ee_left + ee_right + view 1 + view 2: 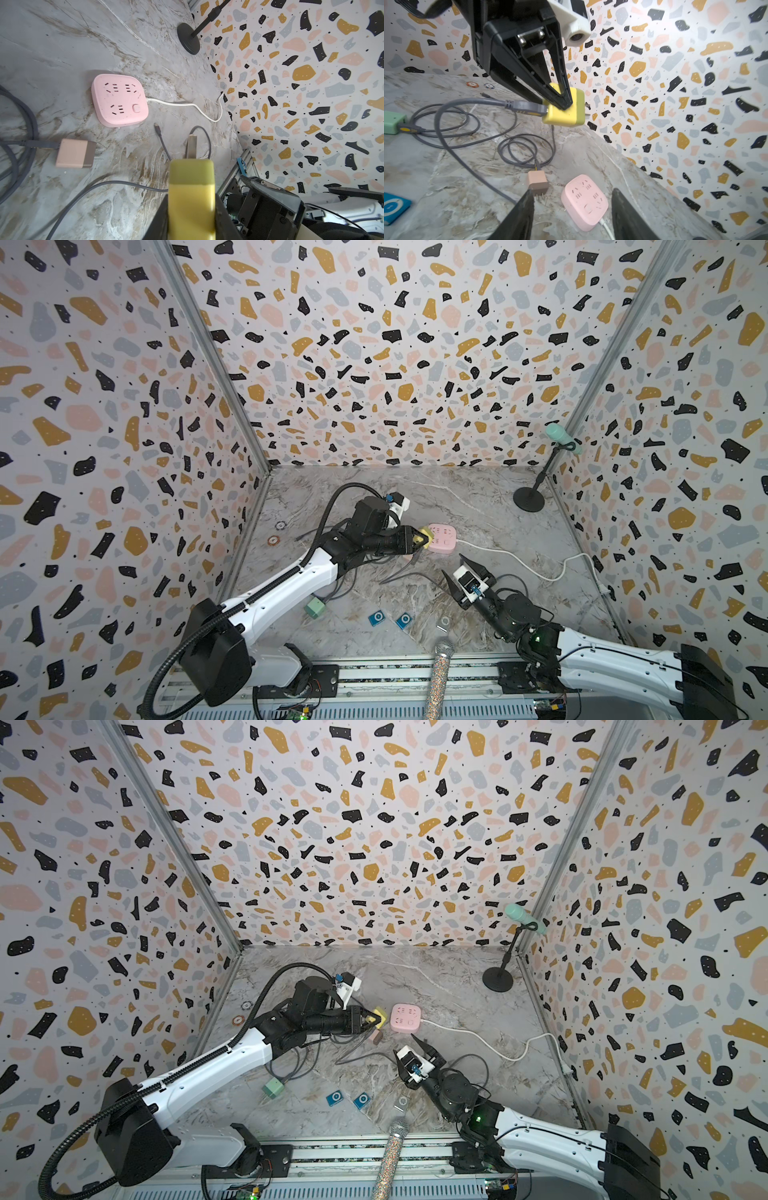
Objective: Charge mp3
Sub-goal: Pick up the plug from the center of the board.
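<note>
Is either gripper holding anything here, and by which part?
The left gripper clamps the yellow charger across its yellow body, prongs pointing away. The right gripper is open and holds nothing.

1. Both top views: set high above the near edge, looking down over the whole table (478,497).
2. Left wrist view: close and low, facing the pink power strip (120,99).
3. Right wrist view: close, sharing that strip.

Pink adapter (72,153), gray cables (31,143) beside power strip (120,99)
</note>
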Controlling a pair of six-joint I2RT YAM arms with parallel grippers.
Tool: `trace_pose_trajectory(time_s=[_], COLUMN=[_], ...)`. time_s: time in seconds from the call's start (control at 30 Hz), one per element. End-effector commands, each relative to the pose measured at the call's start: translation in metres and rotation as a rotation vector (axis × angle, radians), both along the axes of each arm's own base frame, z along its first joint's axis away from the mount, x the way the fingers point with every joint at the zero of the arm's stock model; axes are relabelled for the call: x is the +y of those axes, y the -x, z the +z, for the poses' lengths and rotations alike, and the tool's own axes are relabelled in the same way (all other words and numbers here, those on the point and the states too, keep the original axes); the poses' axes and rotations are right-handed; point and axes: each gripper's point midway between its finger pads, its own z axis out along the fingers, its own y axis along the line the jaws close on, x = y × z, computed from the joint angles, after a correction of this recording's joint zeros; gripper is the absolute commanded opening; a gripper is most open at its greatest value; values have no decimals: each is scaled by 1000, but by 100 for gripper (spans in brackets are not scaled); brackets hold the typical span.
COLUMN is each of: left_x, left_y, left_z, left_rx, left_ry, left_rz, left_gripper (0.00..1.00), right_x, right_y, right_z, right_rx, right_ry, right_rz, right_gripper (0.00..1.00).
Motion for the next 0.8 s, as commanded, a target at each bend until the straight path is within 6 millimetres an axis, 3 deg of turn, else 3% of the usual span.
trace_pose_trajectory(time_s=[0.0, 0.3, 0.67, 0.77], left_x=[-8, -12, -6, -6], left_y=[2, 5, 13, 14], left_z=[23, 29, 24, 28], left_rx=[-2, 27, 40, 43], left_ry=[69, 139, 149, 175], left_rz=[-27, -26, -21, -17], left_gripper=[11, 11, 12, 12], right_x=[0, 23, 28, 38], right_y=[-3, -10, -20, -26], right_z=[37, 37, 54, 46], right_rx=[-168, -300, -431, -447], right_ry=[-13, 55, 30, 80], right_rz=[-38, -49, -147, -157], right_gripper=[60, 59, 53, 52])
